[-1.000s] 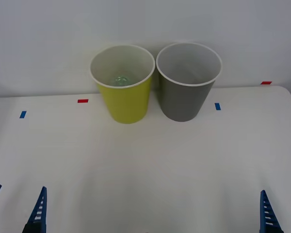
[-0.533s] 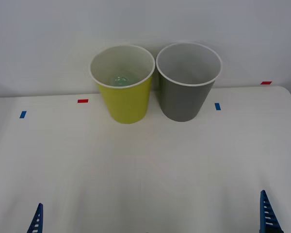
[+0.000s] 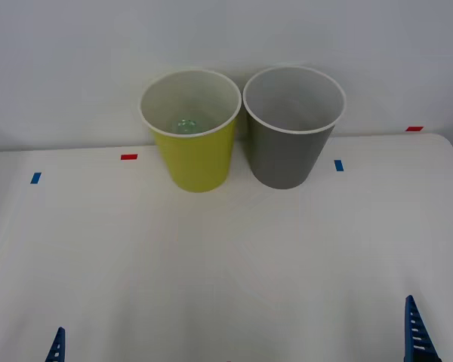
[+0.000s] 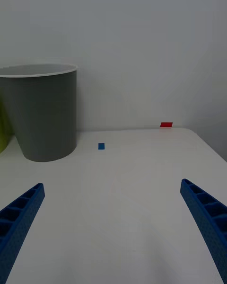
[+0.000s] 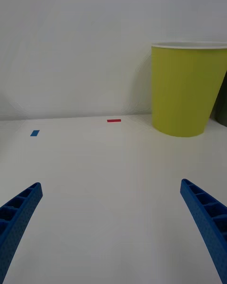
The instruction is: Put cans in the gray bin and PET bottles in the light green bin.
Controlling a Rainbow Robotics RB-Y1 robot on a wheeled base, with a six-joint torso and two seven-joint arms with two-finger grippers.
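Both end effectors, left (image 5: 111, 227) and right (image 4: 111, 227), spread wide (empty) near the table's (image 3: 226, 256) front edge.

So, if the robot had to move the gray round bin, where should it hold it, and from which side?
Probably at the white rim of the tapered gray round bin, from above on its right side: it stands upright and open, and the yellow-green round bin crowds its left.

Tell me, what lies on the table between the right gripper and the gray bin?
Nothing but bare white table. In the right wrist view the right gripper, jaws open, faces the gray bin; a small blue tape mark sits beside the bin.
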